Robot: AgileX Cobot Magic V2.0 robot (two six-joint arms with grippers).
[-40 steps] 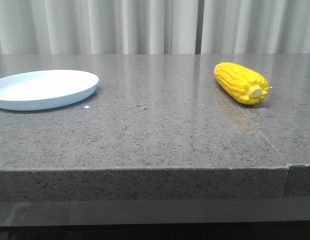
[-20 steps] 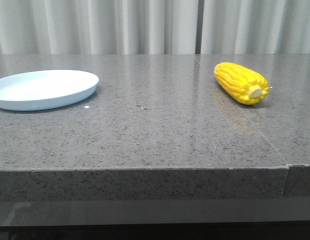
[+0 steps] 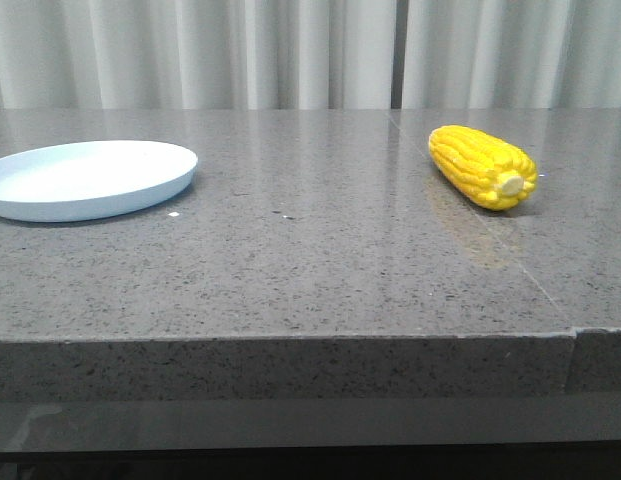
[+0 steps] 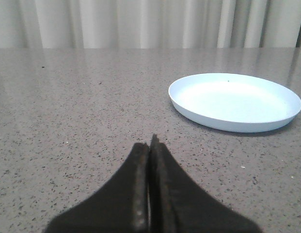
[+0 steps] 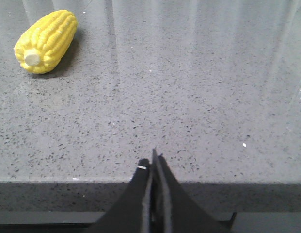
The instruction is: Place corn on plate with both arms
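Corn: the yellow corn (image 3: pixel 484 166) lies on its side on the right part of the gray stone table (image 3: pixel 320 260). Its pale cut end faces the front edge of the table. Nothing touches it.

Plate: the pale blue plate (image 3: pixel 88 178) sits flat on the left part of the table. It has nothing on it. It is well apart from the corn.

Left gripper: the left gripper (image 4: pixel 150 150) is low over the table, and its two black fingers are pressed together with nothing between them. The plate (image 4: pixel 235 101) is out past the tips and off to one side, not touching them.

Right gripper: the right gripper (image 5: pixel 153 160) is near the front edge of the table. Its two black fingers are pressed together too, and they hold nothing.

Corn and jaws: in the right wrist view the corn (image 5: pixel 46 41) lies far out past the finger tips and off to the side, well apart from them. It is not between the jaws.

Back: pale curtains (image 3: pixel 290 50) hang behind the table.
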